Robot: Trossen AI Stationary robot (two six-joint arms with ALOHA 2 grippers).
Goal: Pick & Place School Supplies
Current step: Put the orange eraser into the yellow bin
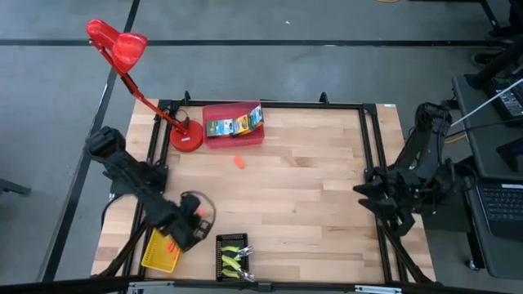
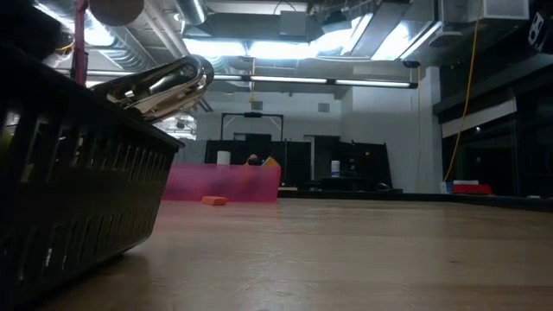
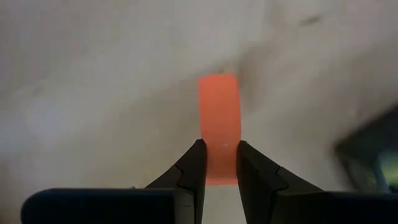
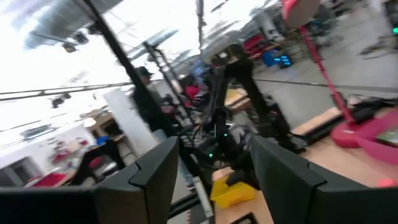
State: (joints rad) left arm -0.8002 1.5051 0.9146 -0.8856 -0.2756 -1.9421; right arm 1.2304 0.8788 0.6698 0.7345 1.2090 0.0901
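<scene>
My left pincer point(image 3: 217, 163) pinches an orange piece point(image 3: 219, 118) right above the yellow tray point(image 1: 160, 251); from overhead the piece shows small at my fingertips. My right pincer point(image 4: 214, 163) hangs spread, far across the tabletop point(image 1: 310, 188) from that tray. Another orange piece point(image 1: 239, 162) lies loose near the red tray point(image 1: 233, 136) holding the boxes point(image 1: 234, 124).

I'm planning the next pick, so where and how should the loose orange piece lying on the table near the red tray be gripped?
Grip the orange piece across its narrow width, at its middle, coming straight down from above. It lies flat and alone on the bare table, just in front of the red tray, so its sides are free. The left gripper already holds a similar piece that way.
</scene>
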